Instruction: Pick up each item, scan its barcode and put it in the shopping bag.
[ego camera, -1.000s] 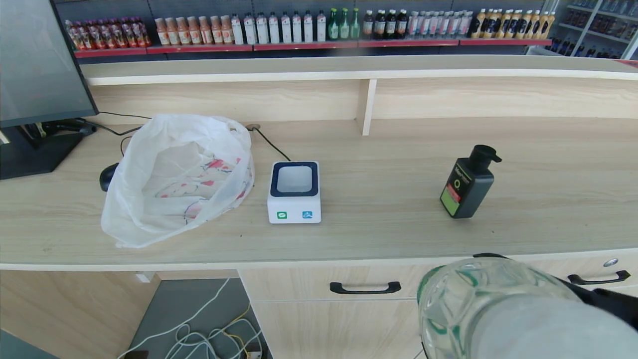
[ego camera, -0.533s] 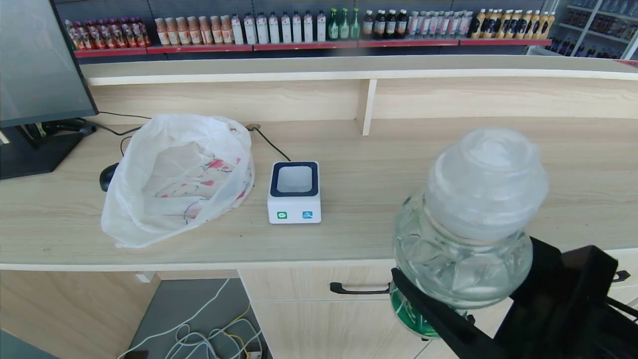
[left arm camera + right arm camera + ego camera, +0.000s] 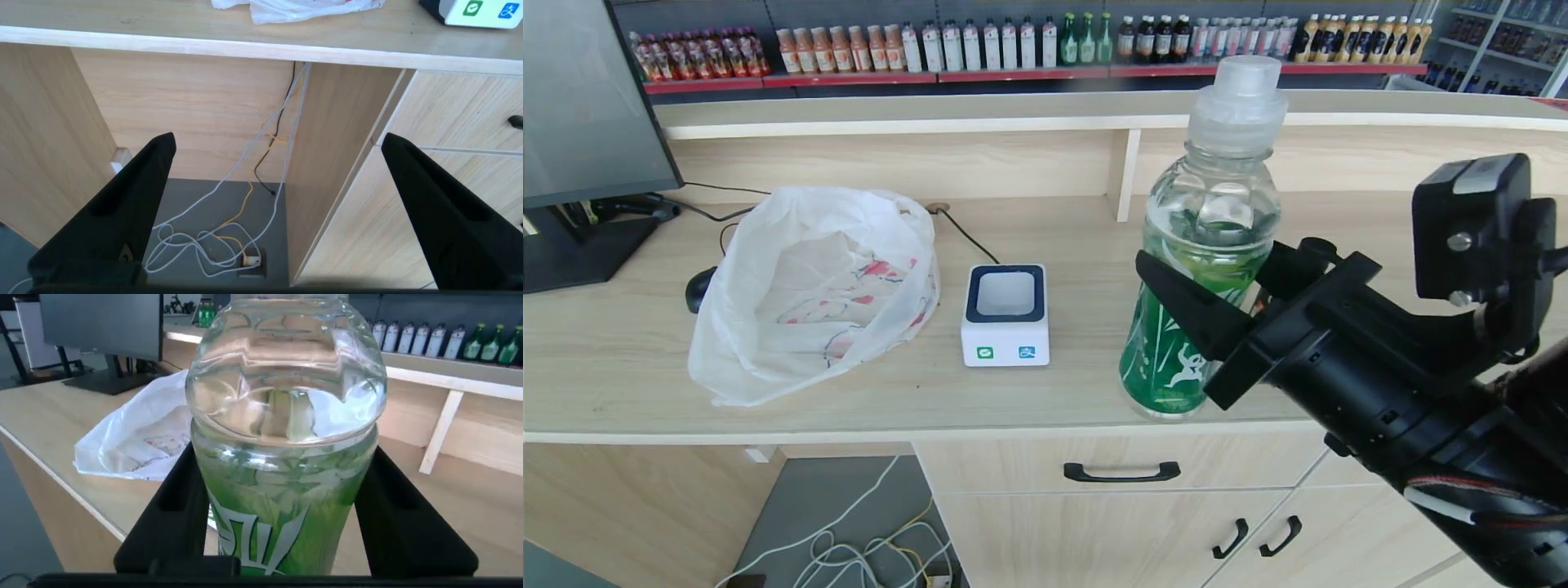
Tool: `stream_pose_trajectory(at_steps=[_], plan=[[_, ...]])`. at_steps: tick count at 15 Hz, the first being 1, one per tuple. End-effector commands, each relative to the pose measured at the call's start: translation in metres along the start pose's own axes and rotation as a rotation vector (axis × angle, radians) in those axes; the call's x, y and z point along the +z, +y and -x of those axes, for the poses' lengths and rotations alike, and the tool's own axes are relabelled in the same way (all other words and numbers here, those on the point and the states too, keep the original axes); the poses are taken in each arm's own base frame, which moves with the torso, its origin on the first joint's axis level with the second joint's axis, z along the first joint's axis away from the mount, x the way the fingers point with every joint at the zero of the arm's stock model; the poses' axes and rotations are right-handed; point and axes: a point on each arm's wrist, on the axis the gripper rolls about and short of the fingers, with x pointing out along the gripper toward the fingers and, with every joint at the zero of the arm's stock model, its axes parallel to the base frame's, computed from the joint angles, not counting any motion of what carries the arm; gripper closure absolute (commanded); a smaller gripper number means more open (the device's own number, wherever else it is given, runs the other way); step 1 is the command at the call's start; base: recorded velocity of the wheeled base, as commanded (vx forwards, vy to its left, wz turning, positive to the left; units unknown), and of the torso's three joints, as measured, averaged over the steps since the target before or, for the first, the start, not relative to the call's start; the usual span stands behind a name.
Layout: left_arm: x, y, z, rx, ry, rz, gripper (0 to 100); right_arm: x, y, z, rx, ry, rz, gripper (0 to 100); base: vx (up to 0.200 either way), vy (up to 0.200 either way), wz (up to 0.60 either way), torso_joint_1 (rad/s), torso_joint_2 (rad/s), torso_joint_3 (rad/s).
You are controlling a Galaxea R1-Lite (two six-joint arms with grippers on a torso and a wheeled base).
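In the right-centre of the head view the right gripper (image 3: 1213, 273) held the bottle (image 3: 1205, 204) upright, its fingers clamped on the green label at mid-body; the base sat just right of the scanner (image 3: 1005, 314) in the frame, near the front edge of the tabletop (image 3: 1094, 392). The bag (image 3: 809, 286) lay open at centre-left. Being nearly full of liquid, the bottle probably handled as fairly heavy, its thin clear wall yielding under a hard squeeze and its smooth film slippery. The ribbed middle looked the safest hold, provided the barcode, which was not visible, stayed uncovered. The left gripper (image 3: 282, 212) hung a little above the level of the tabletop, fingers apart and holding nothing.
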Motion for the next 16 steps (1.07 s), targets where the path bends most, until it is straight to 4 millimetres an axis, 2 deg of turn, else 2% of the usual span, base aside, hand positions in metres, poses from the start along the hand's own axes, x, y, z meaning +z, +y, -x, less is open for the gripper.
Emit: stream_pose_trajectory(at_steps=[1,3,5,6,10,13,16], plan=[[0.000,0.000,0.000,0.000,-0.001,0.000,0,-0.001,-0.010,-0.014,-0.012,-0.012,0.012,100,0.000,0.000,0.00,0.000,0.00,0.000],[0.000,0.000,0.000,0.000,0.000,0.000,0,-0.002,-0.014,-0.021,-0.016,-0.012,-0.021,100,0.000,0.000,0.00,0.000,0.00,0.000],[0.000,0.000,0.000,0.002,0.000,0.002,0,-0.005,-0.038,-0.036,-0.104,-0.034,-0.038,100,0.000,0.000,0.00,0.000,0.00,0.000],[0.000,0.000,0.000,0.002,-0.001,0.002,0,-0.005,-0.043,-0.040,-0.124,-0.049,-0.040,100,0.000,0.000,0.00,0.000,0.00,0.000],[0.000,0.000,0.000,0.002,0.000,0.003,0,-0.006,-0.047,-0.048,-0.141,-0.104,-0.071,100,0.000,0.000,0.00,0.000,0.00,0.000],[0.000,0.000,0.000,0.002,0.000,0.002,0,-0.005,-0.054,-0.070,-0.163,-0.173,-0.131,100,0.000,0.200,0.00,0.004,0.00,0.002],[0.000,0.000,0.000,0.002,0.000,0.003,0,-0.005,-0.053,-0.073,-0.161,-0.178,-0.135,100,0.000,0.200,0.00,-0.001,0.00,0.004]])
